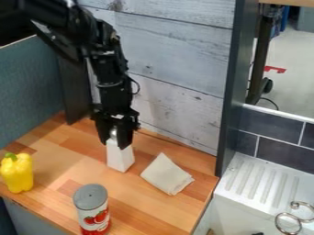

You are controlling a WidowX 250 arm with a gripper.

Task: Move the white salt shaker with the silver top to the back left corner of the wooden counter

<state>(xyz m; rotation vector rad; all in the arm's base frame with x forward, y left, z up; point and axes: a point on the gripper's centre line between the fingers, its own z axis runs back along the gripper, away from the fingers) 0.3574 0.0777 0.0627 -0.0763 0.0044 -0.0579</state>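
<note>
One black gripper [114, 143] hangs over the back of the wooden worktop [142, 206], its jaws closed to a narrow gap around the silvery top of one white shaker [120, 158]. One folded pale cloth [166, 174] lies just beside it. Nearer the front edge stand one yellow pepper [18, 174] and one grey-lidded can [92, 206], its label picturing red tomatoes, the print too small to read.

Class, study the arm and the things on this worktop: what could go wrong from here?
The gripper is at the narrow top of the white container, so a sideways nudge might tip it. The can and yellow pepper stand near the worktop's front edge; a knock could send either over.
</note>
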